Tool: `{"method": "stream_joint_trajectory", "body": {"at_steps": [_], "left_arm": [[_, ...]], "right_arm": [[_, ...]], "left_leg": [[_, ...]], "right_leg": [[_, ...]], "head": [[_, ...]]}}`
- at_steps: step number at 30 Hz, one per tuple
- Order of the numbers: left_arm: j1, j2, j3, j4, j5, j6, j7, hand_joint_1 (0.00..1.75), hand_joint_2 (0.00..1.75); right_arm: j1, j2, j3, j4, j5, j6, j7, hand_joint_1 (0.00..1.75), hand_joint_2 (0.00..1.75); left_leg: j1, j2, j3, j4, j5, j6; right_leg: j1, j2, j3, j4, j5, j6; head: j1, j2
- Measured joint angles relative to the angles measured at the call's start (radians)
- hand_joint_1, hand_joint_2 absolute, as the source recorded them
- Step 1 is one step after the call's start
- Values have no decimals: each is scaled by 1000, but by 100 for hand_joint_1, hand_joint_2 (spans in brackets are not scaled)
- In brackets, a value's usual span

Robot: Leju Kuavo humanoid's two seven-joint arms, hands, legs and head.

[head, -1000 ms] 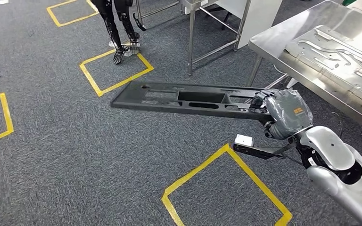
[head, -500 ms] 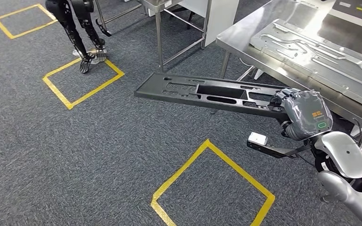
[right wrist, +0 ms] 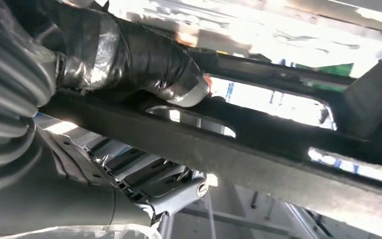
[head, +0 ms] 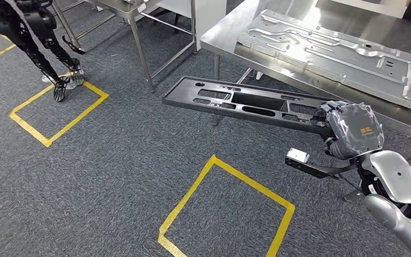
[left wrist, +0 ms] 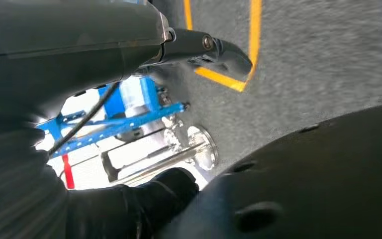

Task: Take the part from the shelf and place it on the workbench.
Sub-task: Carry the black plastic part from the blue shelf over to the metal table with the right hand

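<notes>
beside the steel workbench [head: 230,40], the long black part [head: 246,101] is held level above the carpet by one end, the right hand [head: 348,128] being wrapped tightly round that end. over the last second the whole scene has been shifted by the camera's turn, so the bench and the grey stamped panel [head: 342,51] on it are now seen nearer and more squarely. carrying seems nearly done; placing is not yet begun. the left hand's [left wrist: 129,209] finger state cannot be told.
</notes>
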Motion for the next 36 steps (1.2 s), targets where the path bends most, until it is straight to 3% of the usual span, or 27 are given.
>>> {"method": "stream_joint_trajectory", "body": {"at_steps": [1,2,3,4,6,8,10,12,14,15,16,17,18,20,22,25,27,30,31,32,33,34,36], "left_arm": [[-2,0,0,0,-1,-1,-2,0,175],[-3,0,0,0,-4,-1,-4,0,175],[-2,0,-1,0,-6,-2,-5,0,175],[0,0,-2,0,-9,-3,-6,0,175],[7,4,-3,0,-11,-3,-9,0,175],[9,7,-5,0,-12,-3,-11,0,175],[4,7,-8,0,-12,-3,-13,0,175],[1,5,-9,0,-12,-4,-14,0,175],[4,4,-9,0,-12,-4,-14,0,175],[5,4,-10,0,-12,-4,-14,0,175],[6,4,-10,0,-12,-4,-15,0,175],[6,4,-10,0,-12,-4,-15,0,175],[6,4,-11,0,-12,-4,-15,0,175],[5,3,-11,0,-11,-4,-13,0,175],[2,5,-11,0,-9,-6,-11,0,175],[-4,6,-12,0,-8,-13,-7,0,175],[-4,6,-13,0,-8,-15,-6,0,175],[-1,5,-13,0,-6,-14,-11,0,175],[-2,5,-13,0,-5,-14,-13,0,175],[-5,5,-13,0,-4,-13,-14,0,175],[-7,5,-13,0,-5,-12,-14,0,175],[-7,5,-14,0,-5,-12,-14,0,175],[-2,6,-15,0,-7,-10,-13,0,175]], "right_arm": [[1,0,0,1,0,0,1,175,175],[3,1,-2,3,1,0,1,175,175],[6,1,-3,4,1,0,2,175,175],[10,1,-6,4,1,0,1,175,175],[17,1,-13,5,1,-1,2,175,175],[22,2,-19,7,1,-2,3,175,175],[27,1,-22,8,1,-2,3,175,175],[32,-5,-27,8,1,-2,1,175,175],[34,-7,-31,8,0,-3,1,175,175],[34,-5,-33,8,0,-3,1,175,175],[36,-4,-33,9,0,-3,2,175,175],[37,-3,-33,11,0,-2,2,175,175],[37,-2,-33,12,0,0,3,175,175],[34,0,-33,14,-1,16,5,175,175],[24,4,-33,18,-6,42,12,175,175],[13,0,-34,24,-21,62,23,175,175],[15,-14,-42,22,-32,59,21,175,175],[21,-29,-62,12,-44,53,11,175,175],[23,-31,-68,10,-47,52,8,175,175],[25,-35,-74,8,-50,52,5,175,175],[26,-38,-80,6,-53,53,3,175,175],[27,-42,-86,4,-54,53,1,175,175],[29,-49,-99,-1,-55,56,-7,175,175]], "left_leg": [[-1,-4,-27,49,-10,1],[-2,-6,-39,64,0,3],[-2,-8,-33,40,28,8],[-2,-18,-11,-20,71,15],[-2,-62,41,-151,132,30],[-4,-87,65,-208,144,39],[-4,-67,72,-220,147,43],[1,-42,84,-240,156,54],[1,-15,92,-251,159,61],[0,-3,92,-250,157,62],[0,11,92,-248,154,62],[0,23,93,-245,150,61],[1,32,93,-242,146,59],[3,47,96,-232,134,48],[0,57,94,-222,124,33],[-4,65,99,-221,120,18],[-1,48,92,-199,102,9],[1,6,12,-32,15,5],[1,1,-20,33,-6,5],[0,-1,-39,68,-9,7],[0,-2,-41,68,7,9],[0,-3,-26,30,40,13],[-1,-9,29,-102,111,25]], "right_leg": [[2,13,1,1,-1,-1],[5,26,2,2,-2,-2],[7,40,3,2,-2,-3],[9,55,5,3,-3,-3],[10,82,4,5,-4,-1],[5,106,-3,6,-1,9],[0,129,-7,2,3,24],[3,96,-15,19,-10,33],[3,25,-60,111,-61,39],[-1,5,-92,174,-89,43],[-5,-7,-121,230,-108,49],[-9,-12,-134,256,-108,53],[-13,-15,-130,247,-92,58],[-20,-27,-66,124,-31,65],[-18,-37,-12,24,1,63],[-11,-33,-9,16,-5,44],[-12,-30,-6,12,-5,30],[-9,-27,-1,9,-8,13],[-6,-24,0,9,-9,10],[-4,-21,1,10,-10,8],[-1,-16,3,10,-11,7],[0,-11,6,11,-13,7],[3,0,9,14,-16,9]], "head": [[0,0],[0,0],[0,0],[0,0],[0,0],[0,0],[0,0],[1,0],[2,0],[1,0],[1,0],[1,0],[1,0],[1,0],[1,0],[0,0],[0,0],[0,0],[0,0],[0,0],[0,0],[0,0],[0,0]]}}
